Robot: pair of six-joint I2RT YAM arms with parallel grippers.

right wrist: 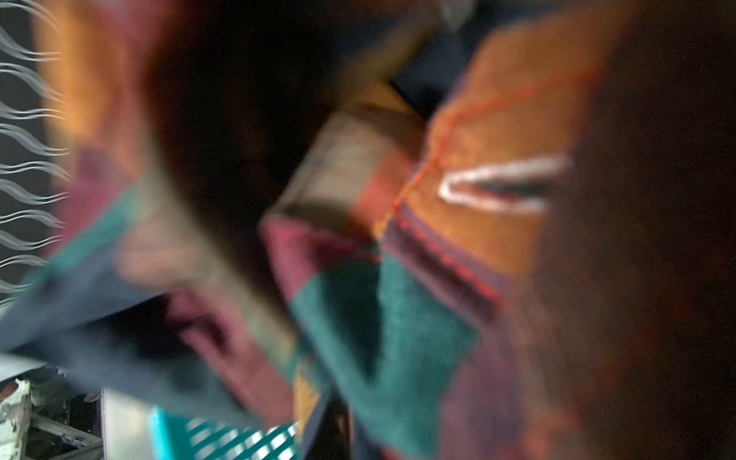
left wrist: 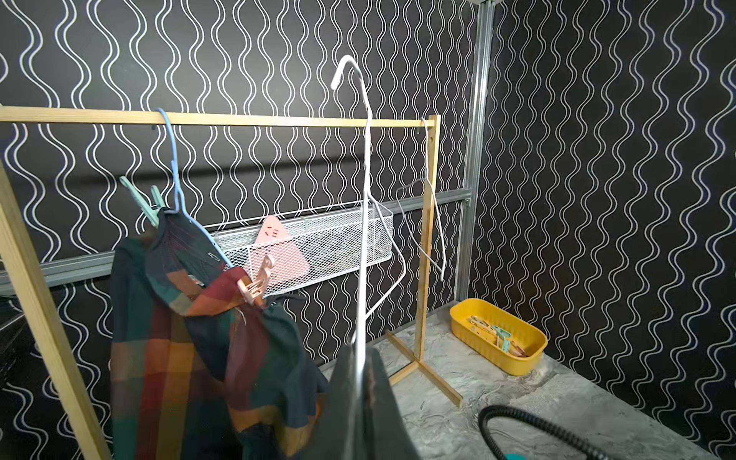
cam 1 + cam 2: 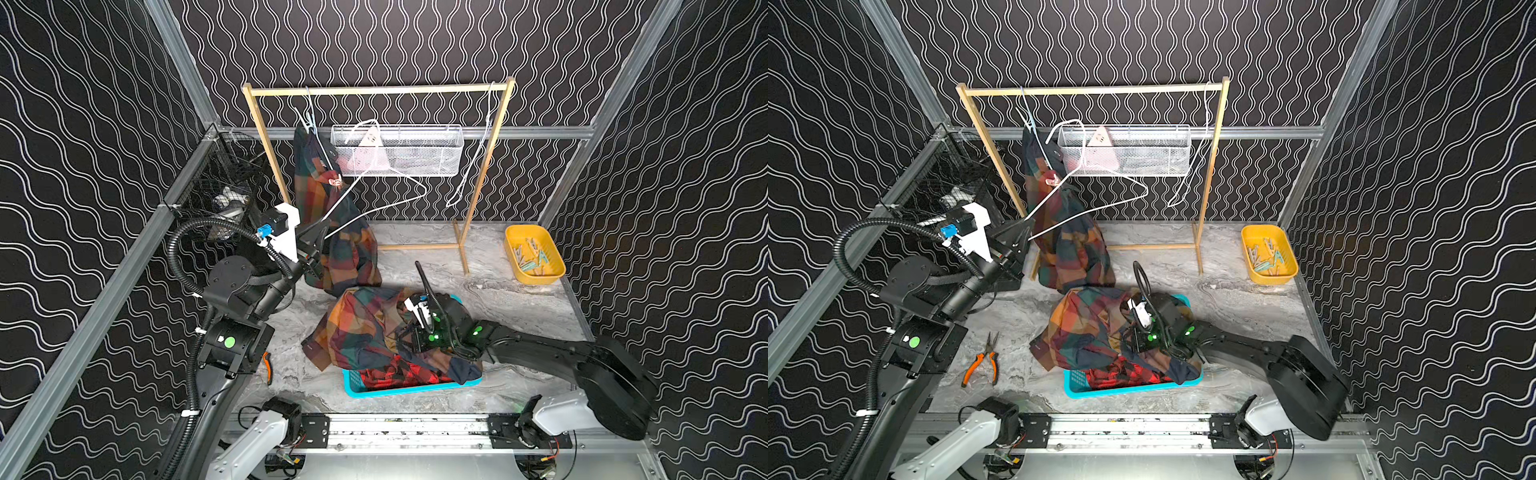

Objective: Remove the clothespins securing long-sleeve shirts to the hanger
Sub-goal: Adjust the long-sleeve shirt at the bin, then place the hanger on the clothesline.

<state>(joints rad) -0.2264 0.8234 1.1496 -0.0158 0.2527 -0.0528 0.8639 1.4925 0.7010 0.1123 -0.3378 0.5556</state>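
While left tool [image 2: 360, 378] holds a hanger [image 2: 365, 191], right arm [image 3: 540, 353] stretches low.

You have bare tabletop [image 3: 498, 307] between the wooden rack [image 3: 380, 89] and the right edge, up to the yellow tray [image 3: 534, 255] in the far right corner. Under the rack's right half, only one empty hanger [image 3: 477, 154] dangles. The white hanger [image 2: 363, 247] pinched in the left gripper [image 2: 359, 370] slants across beside the hanging shirt [image 3: 336, 249]. The shirt heap [image 3: 365, 328] and right arm [image 3: 540, 353] block the front middle.
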